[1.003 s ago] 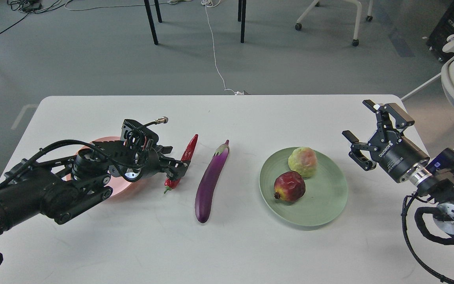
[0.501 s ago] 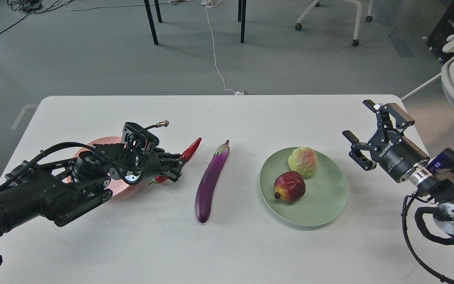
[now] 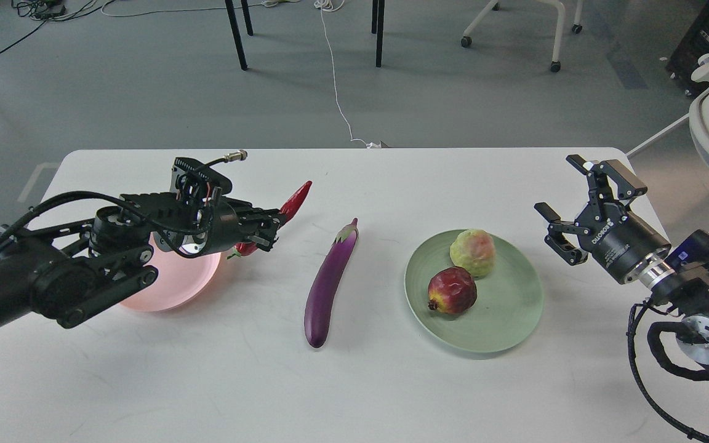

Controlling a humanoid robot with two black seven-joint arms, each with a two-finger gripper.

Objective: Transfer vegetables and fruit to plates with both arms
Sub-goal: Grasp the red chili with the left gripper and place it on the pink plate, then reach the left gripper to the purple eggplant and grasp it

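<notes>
From the head view, you see your left gripper (image 3: pixel 266 229) clamped on the red chili pepper (image 3: pixel 293 200), held up off the white table (image 3: pixel 354 381). The pepper's pointed tip sticks up and to the right past the fingers, and its stem end shows just below the gripper body. The gripper sits beside the right edge of the pale pink plate (image 3: pixel 170 286), which your left arm partly covers.

The purple eggplant (image 3: pixel 328 285) lies on the table between the two plates, its cap pointing away from you, touching neither plate.

On the pale green plate (image 3: pixel 502 320) rest the dark-red pomegranate (image 3: pixel 452 290) and, just behind it, the yellow-green fruit (image 3: pixel 472 252), close together.

Your right gripper (image 3: pixel 567 206) hangs to the right of the green plate with its fingers spread wide apart, holding nothing.
</notes>
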